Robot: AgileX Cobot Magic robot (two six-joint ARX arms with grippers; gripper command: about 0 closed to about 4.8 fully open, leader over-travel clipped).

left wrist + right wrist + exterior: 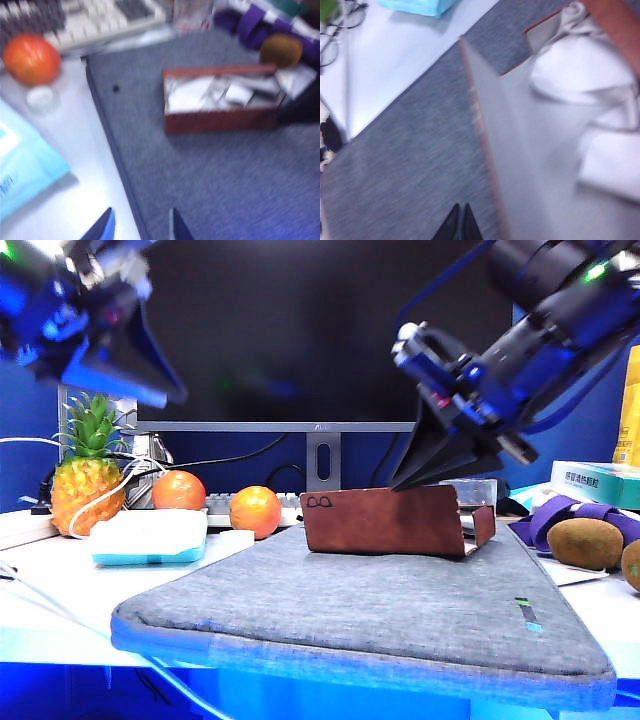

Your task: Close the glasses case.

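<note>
Grey mat nearest, covering table front. Glasses case at mat's far edge, still open: flap upright, white lining exposed. Right hand at flap's top edge, fingers pinched together, holding nothing; judged mid-push, flap yet to fold down. Left hand raised well clear to left, fingers spread, empty. Behind: one case, two oranges, one pineapple, one keyboard.

glasses case standing open on grey mat, right gripper touching its flap edge, left gripper hanging high
</note>
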